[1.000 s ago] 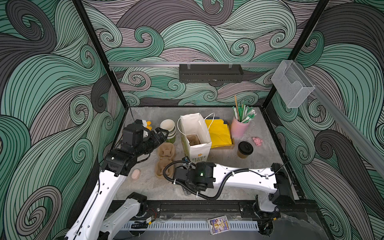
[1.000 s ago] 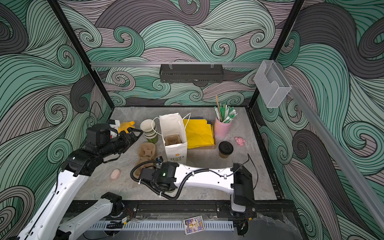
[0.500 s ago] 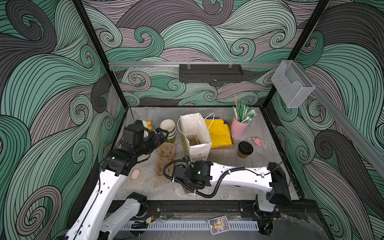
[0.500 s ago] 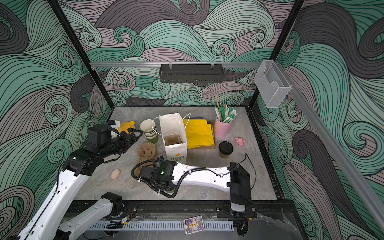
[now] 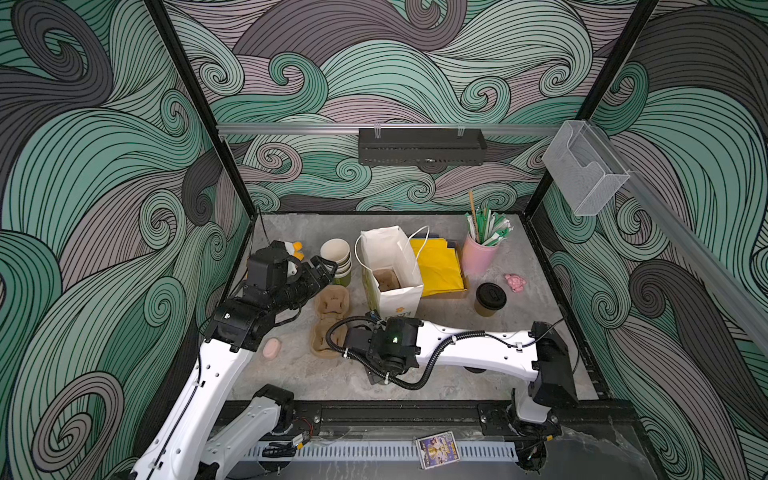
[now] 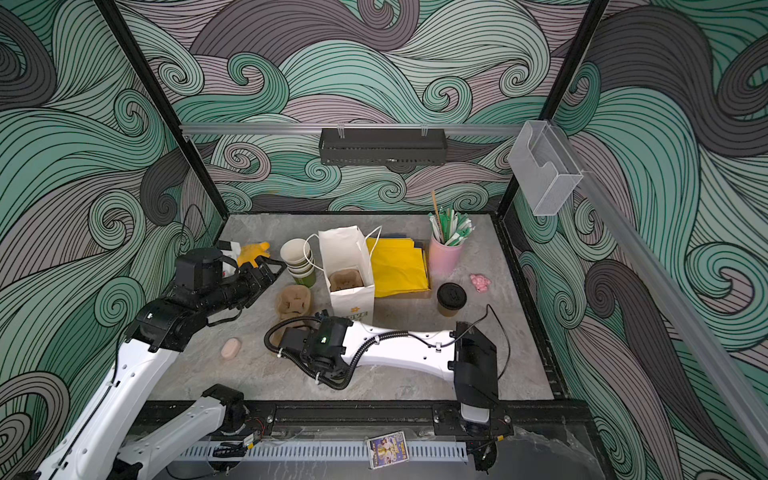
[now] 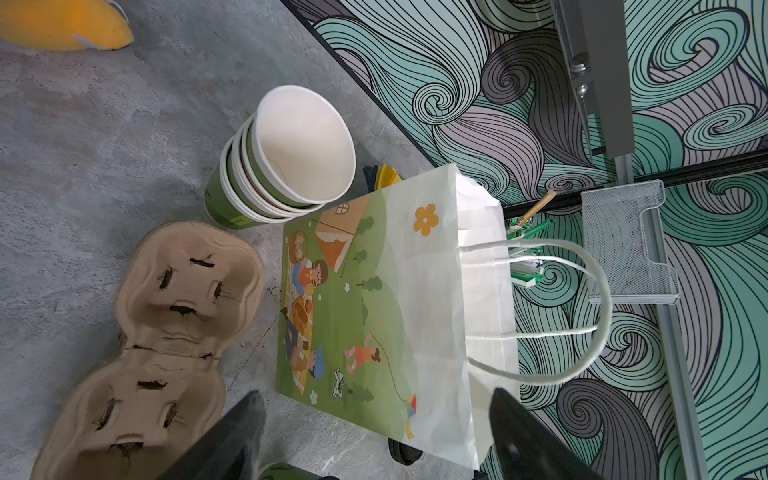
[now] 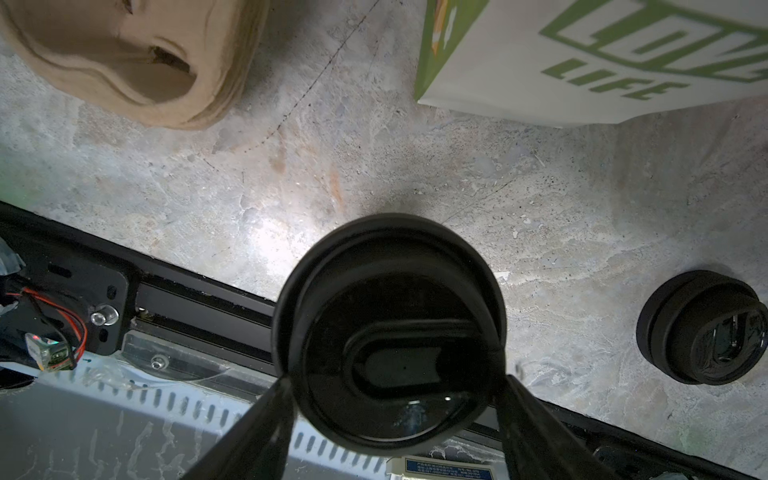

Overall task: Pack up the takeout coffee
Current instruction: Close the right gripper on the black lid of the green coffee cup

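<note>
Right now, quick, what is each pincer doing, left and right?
Left pincer: open, holding nothing.
Right pincer: closed on the black-lidded coffee cup.

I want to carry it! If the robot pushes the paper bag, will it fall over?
Probably it slides or tips: the bag stands tall, open, only a tray visible inside. Its thin walls likely crumple if squeezed. The string handles look floppy.

Tabletop (image 5: 316, 374), paper bag (image 5: 388, 249) (upright), lidded cup (image 5: 490, 298)
</note>
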### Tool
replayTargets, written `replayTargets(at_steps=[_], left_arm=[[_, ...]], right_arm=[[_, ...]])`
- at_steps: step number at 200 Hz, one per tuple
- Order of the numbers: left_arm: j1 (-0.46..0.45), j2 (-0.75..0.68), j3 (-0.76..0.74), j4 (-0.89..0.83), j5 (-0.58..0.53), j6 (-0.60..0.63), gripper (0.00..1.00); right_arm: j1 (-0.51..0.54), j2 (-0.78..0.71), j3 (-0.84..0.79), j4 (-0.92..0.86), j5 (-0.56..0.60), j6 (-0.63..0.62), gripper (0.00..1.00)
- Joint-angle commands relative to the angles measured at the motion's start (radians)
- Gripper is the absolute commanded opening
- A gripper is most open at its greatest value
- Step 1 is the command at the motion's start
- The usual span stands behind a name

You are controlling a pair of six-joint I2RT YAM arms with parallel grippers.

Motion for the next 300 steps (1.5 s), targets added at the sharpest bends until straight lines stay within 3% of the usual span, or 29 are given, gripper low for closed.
replayTargets(at_steps=[1, 75, 111, 149, 184, 209, 240, 266, 286, 300], left_arm=[[0.009, 0.001, 0.0, -0.003, 0.0, -0.002, 0.87], [0.01, 0.0, 0.004, -0.005, -0.003, 0.002, 0.87], [0.011, -0.004, 0.009, -0.012, -0.004, 0.01, 0.87], [0.015, -0.009, 0.024, -0.032, -0.013, 0.037, 0.87], [0.023, -0.026, 0.031, -0.092, -0.029, 0.072, 0.87], [0.028, -0.082, 0.006, -0.128, -0.059, 0.068, 0.87], [0.029, -0.157, -0.015, -0.192, -0.107, 0.057, 0.87], [0.03, -0.184, -0.003, -0.325, -0.105, 0.086, 0.85], [0.032, -0.169, 0.003, -0.418, -0.016, 0.173, 0.81], [0.032, -0.142, 0.006, -0.452, 0.096, 0.27, 0.81]], right_arm=[[-0.009, 0.023, 0.028, -0.012, -0.006, -0.002, 0.76], [0.0, -0.014, 0.026, -0.003, -0.028, -0.006, 0.83], [0.008, -0.074, 0.028, -0.018, -0.031, -0.1, 0.85], [0.008, -0.142, 0.035, -0.049, -0.034, -0.418, 0.86], [0.008, -0.19, 0.026, -0.04, -0.054, -0.825, 0.88], [-0.006, -0.2, -0.022, -0.019, -0.132, -1.132, 0.88], [-0.047, -0.181, -0.011, -0.022, -0.182, -1.324, 0.88], [-0.052, -0.189, 0.007, 0.005, -0.197, -1.273, 0.87], [-0.05, -0.258, -0.052, 0.065, -0.164, -1.062, 0.84], [-0.047, -0.335, -0.14, 0.138, -0.107, -0.838, 0.81]])
